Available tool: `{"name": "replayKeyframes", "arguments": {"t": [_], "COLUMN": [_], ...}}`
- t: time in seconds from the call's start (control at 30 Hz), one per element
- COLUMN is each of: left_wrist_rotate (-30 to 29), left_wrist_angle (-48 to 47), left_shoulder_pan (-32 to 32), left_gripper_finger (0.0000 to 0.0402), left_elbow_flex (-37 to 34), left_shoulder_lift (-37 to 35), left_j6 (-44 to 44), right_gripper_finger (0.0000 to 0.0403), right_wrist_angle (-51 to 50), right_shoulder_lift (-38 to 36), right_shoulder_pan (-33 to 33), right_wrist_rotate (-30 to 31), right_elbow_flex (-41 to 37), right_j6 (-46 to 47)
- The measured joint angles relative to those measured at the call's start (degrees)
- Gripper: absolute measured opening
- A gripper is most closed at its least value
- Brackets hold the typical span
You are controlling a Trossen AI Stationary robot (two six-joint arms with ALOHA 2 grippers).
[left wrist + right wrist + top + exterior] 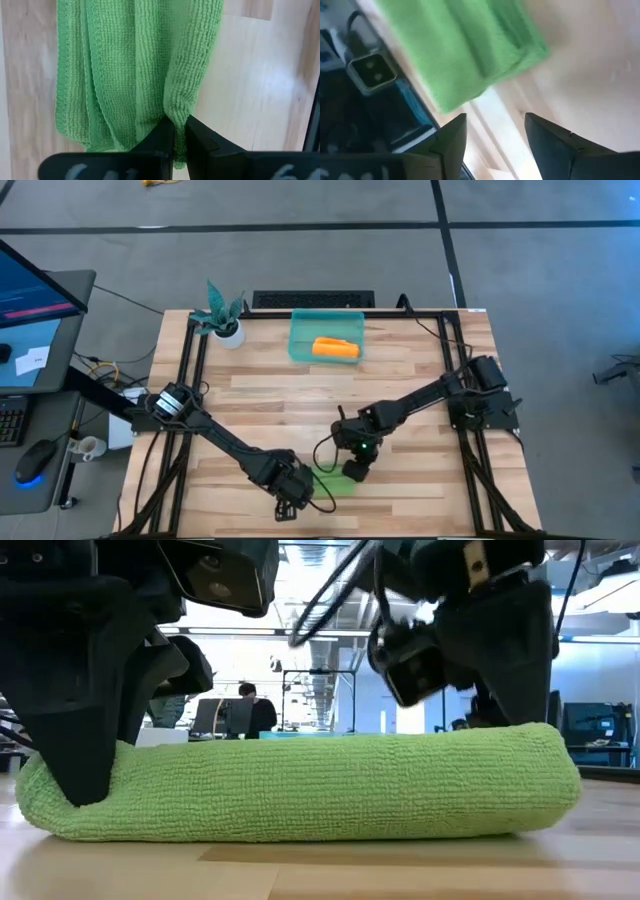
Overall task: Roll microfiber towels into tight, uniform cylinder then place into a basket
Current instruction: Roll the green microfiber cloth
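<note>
A lime green microfiber towel (337, 482) lies folded into a broad, layered strip on the wooden table near its front edge. My left gripper (290, 498) is at the strip's left end, shut on it. My right gripper (357, 470) hovers open just above and behind the strip's right end (520, 50), with nothing between its fingers. At the back of the table the teal basket (300, 340) has an orange-yellow rolled towel (335, 348) lying on its floor. My left gripper pinches a fold at the strip's end (176, 112) between its two fingers (159, 135). The fingers come steeply from above, pointing down. The strip rests along its whole length on the table (320, 830), and the outer layer is gathered into a ridge at the pinch.
A small white pot with a teal plant (225, 320) stands at the far left corner beside the basket. Black frame rails (190, 380) run along both table sides. Bare wood (300, 405) lies between the strip and the basket. A person (250, 710) sits in the room behind.
</note>
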Motion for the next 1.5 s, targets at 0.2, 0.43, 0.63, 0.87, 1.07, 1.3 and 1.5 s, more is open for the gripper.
{"name": "replayKeyframes", "arguments": {"t": [0.2, 0.43, 0.63, 0.87, 1.07, 1.3, 1.5], "left_wrist_rotate": [-0.2, -0.1, 0.2, 0.3, 0.7, 0.7, 0.8], "left_wrist_angle": [0.1, 0.3, 0.3, 0.4, 0.5, 0.5, 0.4], "left_shoulder_pan": [0.0, 0.0, 0.0, 0.1, 0.1, 0.2, 0.1], "left_gripper_finger": [0.0013, 0.0013, 0.0013, 0.0013, 0.0013, 0.0013, 0.0013], "left_elbow_flex": [0.0, 0.0, 0.0, 0.0, 0.0, 0.0, 0.0], "left_shoulder_lift": [0.0, 0.0, 0.0, 0.0, 0.0, 0.0, 0.0], "left_j6": [0.1, 0.3, -0.1, -1.3, -1.7, -1.7, -1.5], "right_gripper_finger": [0.0224, 0.0223, 0.0221, 0.0216, 0.0216, 0.0215, 0.0214], "right_wrist_angle": [0.6, 14.2, 19.6, 18.4, 18.0, 19.6, 18.8], "right_shoulder_lift": [-3.5, -4.4, -4.4, -2.7, -2.3, 0.2, 4.3], "right_shoulder_pan": [4.4, 13.2, 19.6, 24.0, 24.0, 23.8, 23.9], "right_wrist_rotate": [4.9, 18.2, 34.1, 53.6, 55.1, 55.1, 56.9], "right_elbow_flex": [0.0, 0.1, 0.2, 0.2, 0.2, 0.3, 0.4], "right_j6": [-8.6, -12.5, -21.3, -36.7, -39.0, -38.4, -36.7]}}
